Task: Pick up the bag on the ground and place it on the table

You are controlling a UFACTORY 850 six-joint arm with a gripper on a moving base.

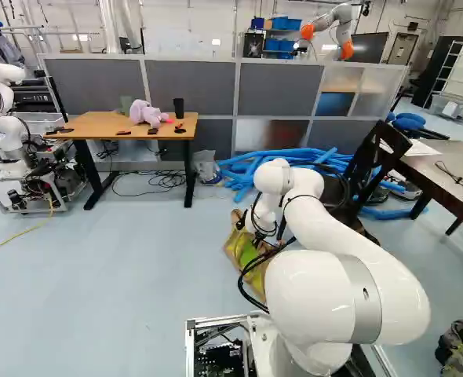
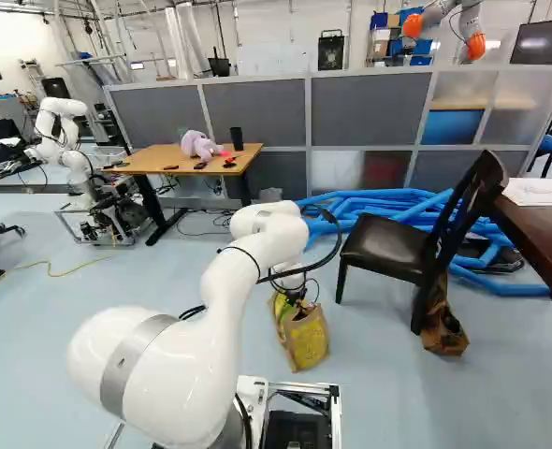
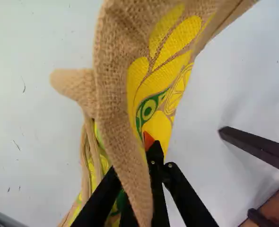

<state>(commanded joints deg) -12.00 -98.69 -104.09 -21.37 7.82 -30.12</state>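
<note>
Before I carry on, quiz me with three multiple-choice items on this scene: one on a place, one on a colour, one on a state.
1. Where is the brown paper bag?
A) On the wooden-topped table
B) On top of the partition
C) On the floor by a leg of the dark chair

2. Which colours does the print on the burlap bag show?
A) Yellow and green
B) Purple and white
C) Only blue

3. How does the dark chair stand?
A) Tipped on its side
B) Upright on its legs
C) Upside down

1: C, the right base view shows it low beside the chair's leg.
2: A, yellow leaf shapes with a green motif show in the wrist view.
3: B, its seat is level and its back rises above it in the right base view.
</note>
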